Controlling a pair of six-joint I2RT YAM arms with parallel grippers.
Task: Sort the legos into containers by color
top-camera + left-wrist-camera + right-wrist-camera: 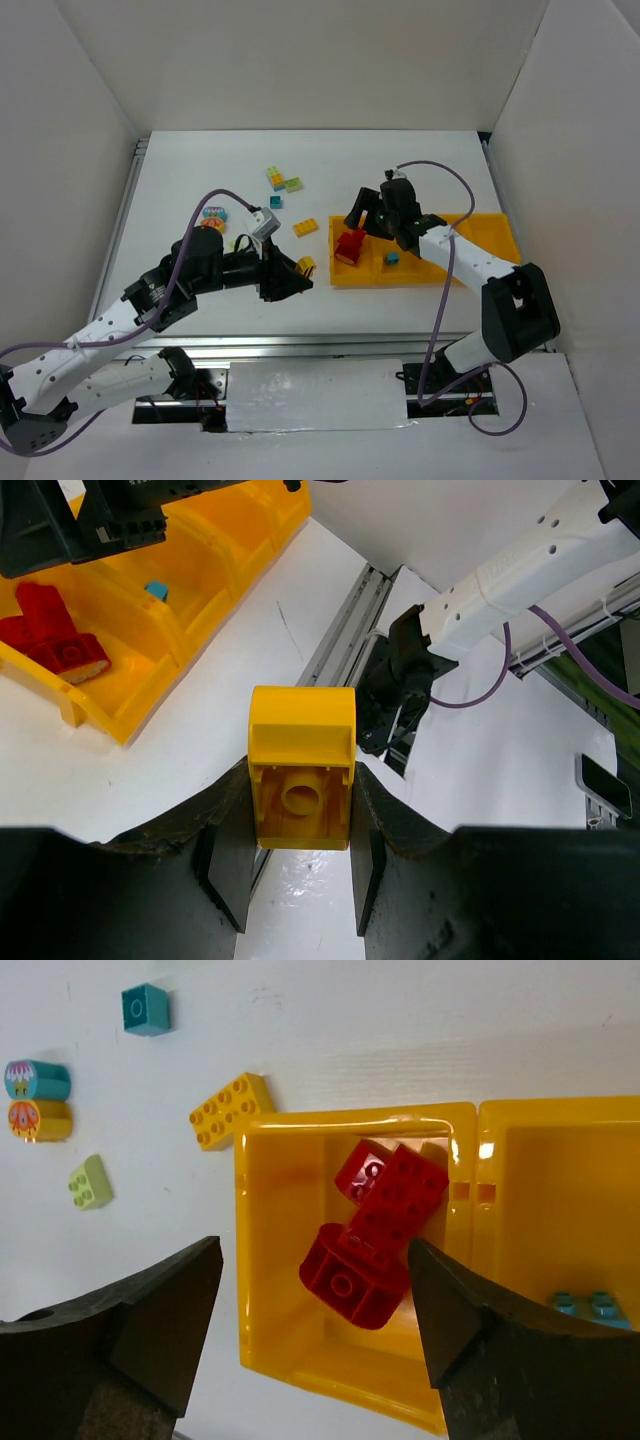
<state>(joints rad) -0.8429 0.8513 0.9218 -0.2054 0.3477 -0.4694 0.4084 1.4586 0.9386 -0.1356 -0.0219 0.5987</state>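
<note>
My left gripper [297,272] [300,815] is shut on a yellow brick [306,265] [300,730], held just left of the yellow tray [485,235] [210,540]. My right gripper [366,222] [315,1260] is open and empty above the tray's [350,1120] leftmost compartment. That compartment holds a clump of red bricks [350,246] [378,1225] [50,640]. A teal brick [392,258] [585,1303] [156,588] lies in the second compartment.
Loose on the white table are a yellow brick [305,227] [228,1110], a teal brick [275,202] [146,1008], a yellow-teal-green clump [281,180], a teal and orange pair [213,215] [38,1100] and a pale green brick [90,1181].
</note>
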